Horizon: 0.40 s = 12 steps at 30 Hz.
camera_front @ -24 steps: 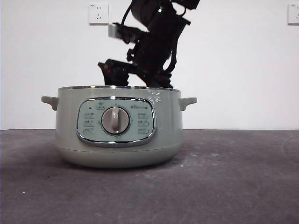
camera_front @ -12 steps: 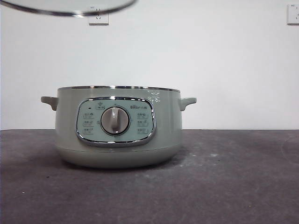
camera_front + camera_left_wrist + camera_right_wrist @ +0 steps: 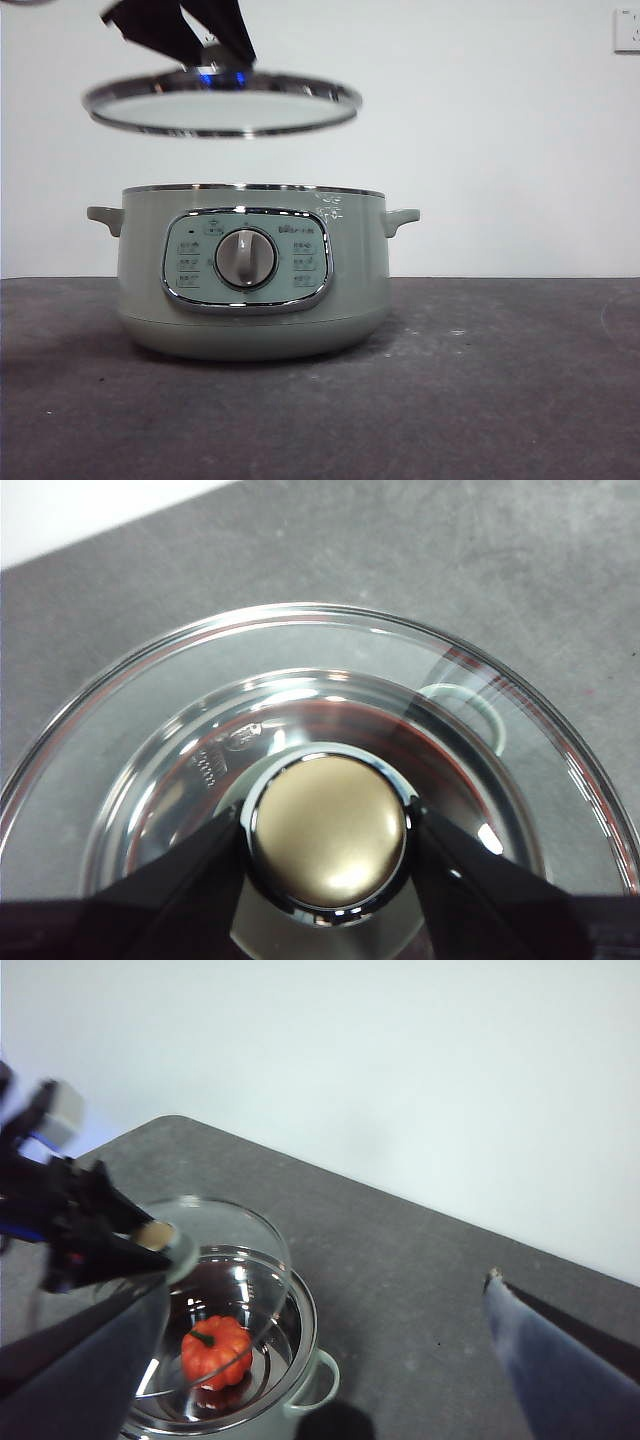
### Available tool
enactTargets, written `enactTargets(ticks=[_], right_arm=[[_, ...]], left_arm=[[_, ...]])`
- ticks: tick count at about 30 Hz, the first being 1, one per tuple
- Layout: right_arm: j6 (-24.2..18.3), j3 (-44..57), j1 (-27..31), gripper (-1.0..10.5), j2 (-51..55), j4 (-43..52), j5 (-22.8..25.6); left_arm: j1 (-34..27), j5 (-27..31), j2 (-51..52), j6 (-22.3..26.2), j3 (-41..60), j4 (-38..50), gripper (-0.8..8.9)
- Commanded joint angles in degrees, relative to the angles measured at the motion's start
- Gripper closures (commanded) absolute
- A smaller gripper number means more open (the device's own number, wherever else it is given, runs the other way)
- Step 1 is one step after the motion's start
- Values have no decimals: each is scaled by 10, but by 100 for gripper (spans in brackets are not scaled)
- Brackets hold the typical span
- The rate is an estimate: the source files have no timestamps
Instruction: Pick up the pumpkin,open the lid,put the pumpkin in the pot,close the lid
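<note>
Left gripper (image 3: 325, 840) jaws clamped on knob of lid (image 3: 222, 103) | level above pot (image 3: 250, 270), offset left | pumpkin (image 3: 216, 1351) inside | right gripper (image 3: 300, 1380) jaws wide, empty

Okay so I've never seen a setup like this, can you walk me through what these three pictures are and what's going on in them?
This is a robot with two arms at a dark table. One picture comes from a low camera looking level across the table; the other two come from cameras on the arms' wrists. On the table stands a sage-green electric pot with a dial on its front. The left tool is shut on the knob of the glass lid and holds it in the air above the open pot. The right wrist camera looks down from higher up: a small orange pumpkin lies inside the pot. The right tool is open and holds nothing.
</note>
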<state>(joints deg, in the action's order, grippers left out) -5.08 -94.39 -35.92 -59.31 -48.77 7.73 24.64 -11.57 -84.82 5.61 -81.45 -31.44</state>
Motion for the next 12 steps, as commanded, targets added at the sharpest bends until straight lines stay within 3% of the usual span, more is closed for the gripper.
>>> enactTargets(ticks=[1, 12], right_arm=[[7, 0, 0, 410, 3, -7, 1], [5, 0, 0, 410, 1, -27, 1]], left_arm=[[3, -7, -12, 7, -11, 40, 822], [9, -5, -80, 11, -11, 59, 822]])
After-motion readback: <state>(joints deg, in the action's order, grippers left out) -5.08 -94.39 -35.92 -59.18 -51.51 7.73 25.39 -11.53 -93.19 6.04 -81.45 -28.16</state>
